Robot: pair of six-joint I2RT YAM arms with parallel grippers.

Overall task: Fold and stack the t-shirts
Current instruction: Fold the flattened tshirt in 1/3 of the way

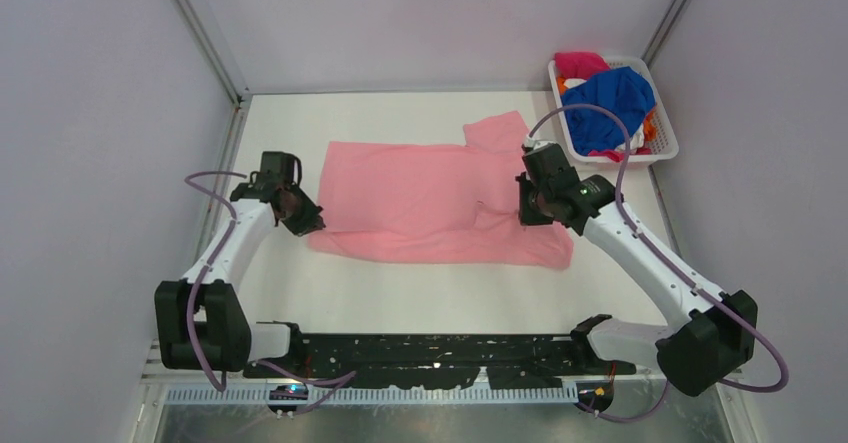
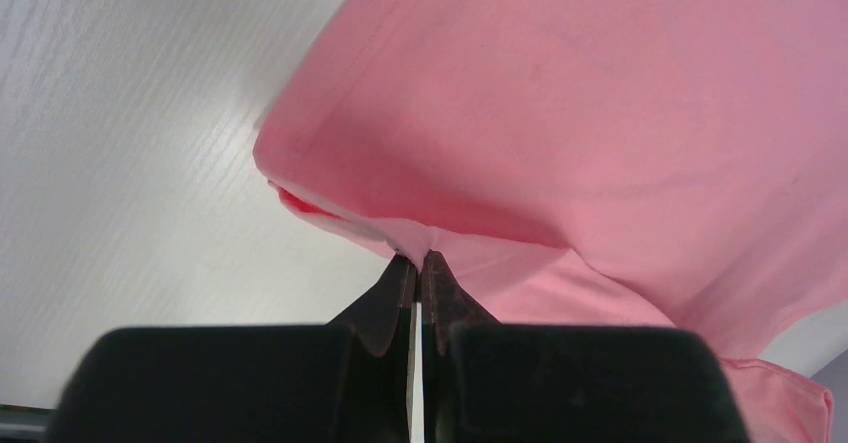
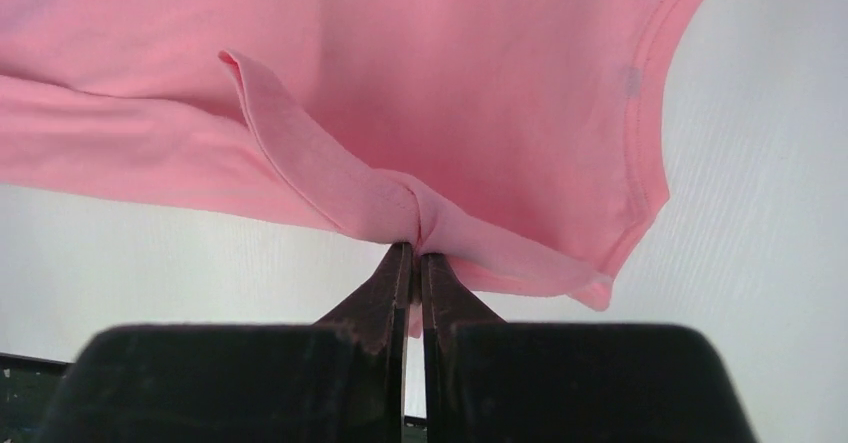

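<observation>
A light pink t-shirt lies spread across the middle of the white table, partly folded, one sleeve pointing to the far right. My left gripper is shut on its near left edge; the left wrist view shows the cloth pinched at the fingertips. My right gripper is shut on the shirt's right side near the sleeve; the right wrist view shows a bunched fold pinched there. A royal blue shirt, a magenta one and an orange one lie heaped in the basket.
A white plastic mesh basket stands at the far right corner of the table. Grey walls with metal posts close in the back and both sides. A black rail runs along the near edge between the arm bases.
</observation>
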